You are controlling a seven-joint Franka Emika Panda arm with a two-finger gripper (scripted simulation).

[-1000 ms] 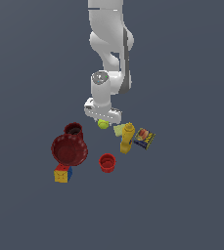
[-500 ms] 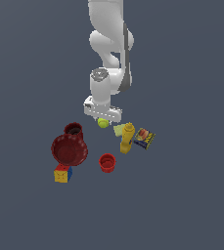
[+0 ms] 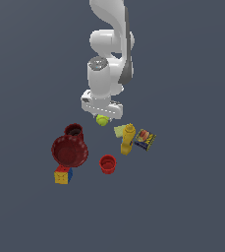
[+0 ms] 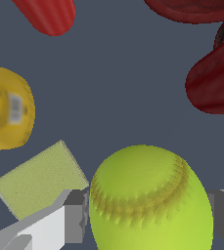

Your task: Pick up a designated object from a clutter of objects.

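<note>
The gripper (image 3: 102, 117) is clamped on the yellow-green ball (image 4: 150, 197), a finger (image 4: 74, 222) pressed against each side. In the exterior view the ball hangs above the floor, between the dark red mug (image 3: 74, 131) and the yellow bottle (image 3: 127, 139). The red cup (image 3: 107, 163) sits nearer the camera.

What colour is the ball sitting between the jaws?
Yellow-green ball, with a darker, yellowish stitched seam curving across it; the wrist view shows it best.
</note>
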